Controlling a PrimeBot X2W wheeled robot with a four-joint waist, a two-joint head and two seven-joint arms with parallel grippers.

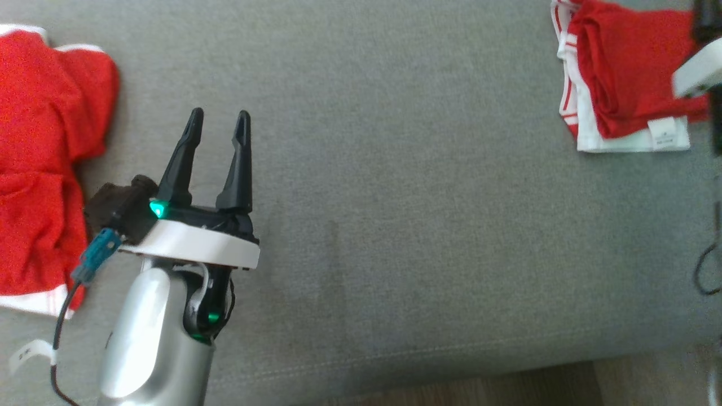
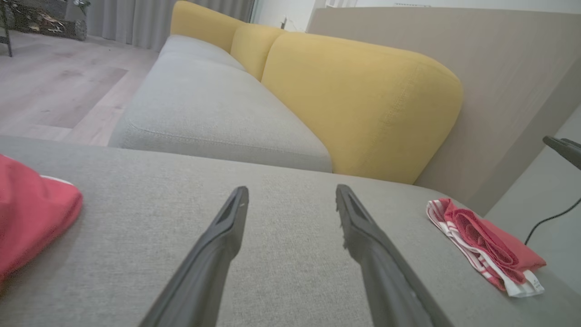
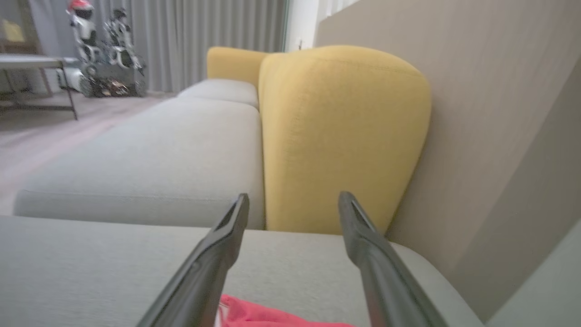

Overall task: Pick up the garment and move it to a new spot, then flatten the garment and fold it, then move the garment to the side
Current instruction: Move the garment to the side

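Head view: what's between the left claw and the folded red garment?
The stretch is bare grey cushion from the left claw to the folded garment, seen in the head view and the left wrist view.

The sofa seat [image 1: 423, 197] is matt grey woven cloth with a fine, slightly rough grain, and the backrest cushion [image 2: 363, 104] at its far side is a similar matt yellow weave. The folded garment [image 1: 626, 84] at the far right and the loose red garment [image 1: 39, 169] at the left are soft red knit cloth with smooth white trim. The left gripper [image 1: 220, 115] has matt black plastic jaws above a glossy silver forearm [image 1: 141, 338].
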